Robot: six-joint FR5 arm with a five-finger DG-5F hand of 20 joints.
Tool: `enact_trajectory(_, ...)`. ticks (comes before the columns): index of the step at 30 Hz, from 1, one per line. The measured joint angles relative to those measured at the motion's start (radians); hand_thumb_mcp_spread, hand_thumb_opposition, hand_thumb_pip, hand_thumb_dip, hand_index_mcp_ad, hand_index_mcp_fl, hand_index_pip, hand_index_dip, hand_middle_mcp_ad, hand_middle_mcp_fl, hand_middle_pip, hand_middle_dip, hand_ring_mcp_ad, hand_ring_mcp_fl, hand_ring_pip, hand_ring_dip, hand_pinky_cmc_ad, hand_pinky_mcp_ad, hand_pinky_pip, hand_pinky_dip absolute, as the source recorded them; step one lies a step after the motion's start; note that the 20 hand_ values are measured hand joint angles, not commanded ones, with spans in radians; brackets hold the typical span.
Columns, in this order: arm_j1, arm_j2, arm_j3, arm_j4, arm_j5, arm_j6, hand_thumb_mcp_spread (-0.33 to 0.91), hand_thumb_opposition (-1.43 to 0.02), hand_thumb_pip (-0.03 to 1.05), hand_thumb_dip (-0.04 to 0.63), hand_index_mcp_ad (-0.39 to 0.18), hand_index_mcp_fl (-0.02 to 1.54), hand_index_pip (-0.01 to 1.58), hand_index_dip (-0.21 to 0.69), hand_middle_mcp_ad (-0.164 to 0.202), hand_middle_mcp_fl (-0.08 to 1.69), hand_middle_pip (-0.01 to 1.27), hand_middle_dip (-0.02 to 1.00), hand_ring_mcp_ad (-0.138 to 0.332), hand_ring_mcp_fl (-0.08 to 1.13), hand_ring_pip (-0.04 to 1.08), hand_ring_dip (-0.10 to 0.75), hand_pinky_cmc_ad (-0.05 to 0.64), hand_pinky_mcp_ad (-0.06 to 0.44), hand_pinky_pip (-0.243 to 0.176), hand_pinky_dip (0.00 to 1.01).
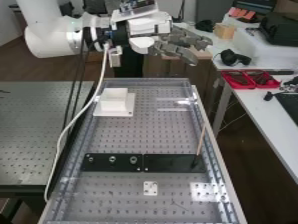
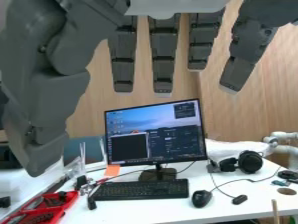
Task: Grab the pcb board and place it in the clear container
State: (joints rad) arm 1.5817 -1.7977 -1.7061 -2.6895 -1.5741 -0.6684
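Observation:
In the high view the hand (image 1: 174, 43) is over the bench's far end, high and with its fingers bent, pointing right. The wrist view has the hand (image 2: 164, 55) open, thumb apart from the fingers, nothing between them. A small white plate with holes (image 1: 150, 188), possibly the pcb board, lies flat toward the bench's near end, well away from the hand. Right of it is a pale, see-through rectangular patch (image 1: 205, 192); I cannot tell whether this is the clear container or a reflection.
On the perforated bench (image 1: 159, 132) stand a white block on a square base (image 1: 114, 103), black strips (image 1: 111, 162) across the middle, and a thin upright stick (image 1: 201, 139). Red trays (image 1: 249, 79) lie on the right-hand table. A monitor (image 2: 156, 132) stands behind a keyboard (image 2: 141, 189).

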Motion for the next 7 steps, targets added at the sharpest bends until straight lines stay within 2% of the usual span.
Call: enact_trajectory(7, -0.002, 0.009, -0.010, 0.002, 0.012, 0.000, 0.33, -0.82, 0.34, 0.126, -0.126, 0.48, 0.07, 0.094, 0.091, 0.31, 0.16, 0.36, 0.176, 0.04, 0.14, 0.152, 0.468, 0.370, -0.093, 0.59)
